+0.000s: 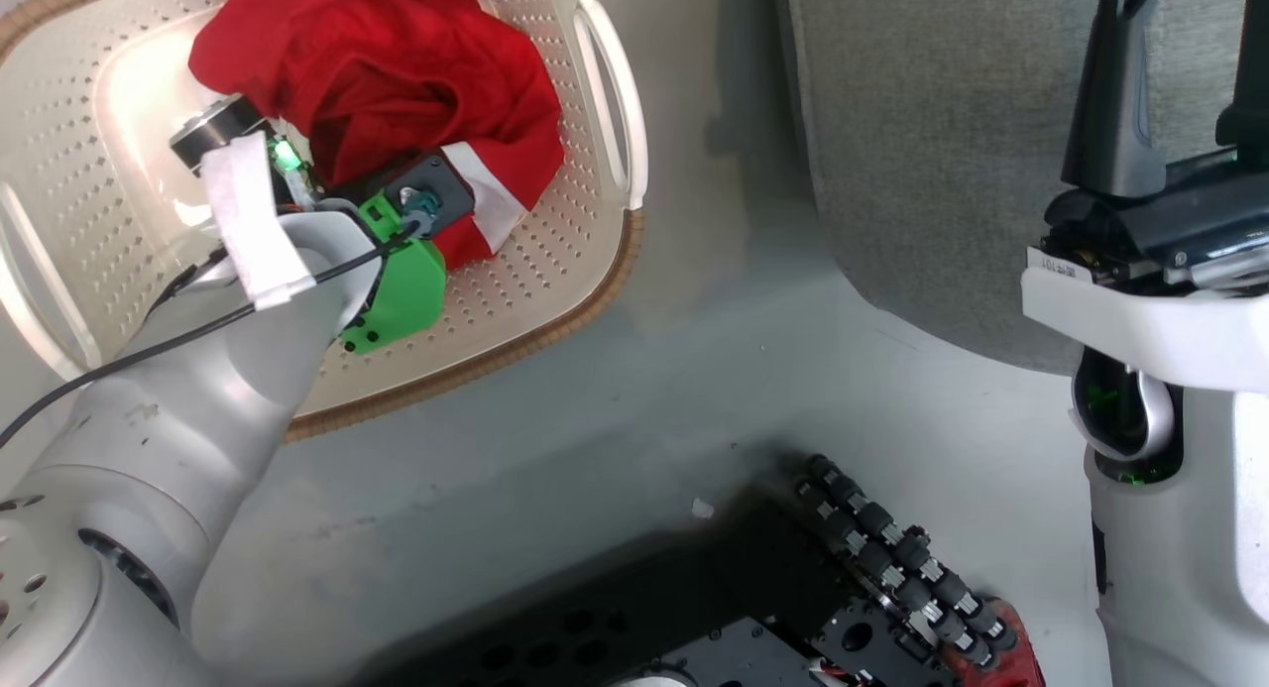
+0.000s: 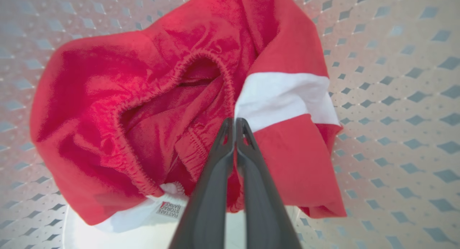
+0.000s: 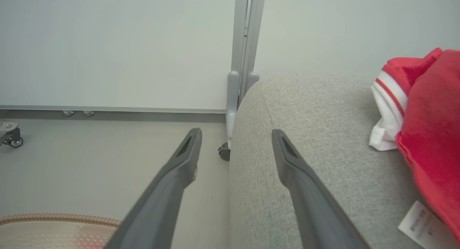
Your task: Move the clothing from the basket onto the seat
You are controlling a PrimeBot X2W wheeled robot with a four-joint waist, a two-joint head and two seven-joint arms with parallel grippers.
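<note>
open floor (image 3: 90, 159) lies ahead of one finger of the right gripper (image 3: 236, 133); the seat (image 3: 316, 134) stands before the other. clothing (image 2: 136, 98) crowds the fingers of the left gripper (image 2: 235, 122), basket (image 2: 395, 98) wall beyond.

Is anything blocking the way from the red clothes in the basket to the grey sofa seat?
The soft red fabric clothing must rise over the wall of the cream perforated plastic basket; nothing else visible stands before the light-grey fabric seat.

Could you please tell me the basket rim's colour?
Woven-look brown, on the cream perforated plastic basket; best in head view.
</note>
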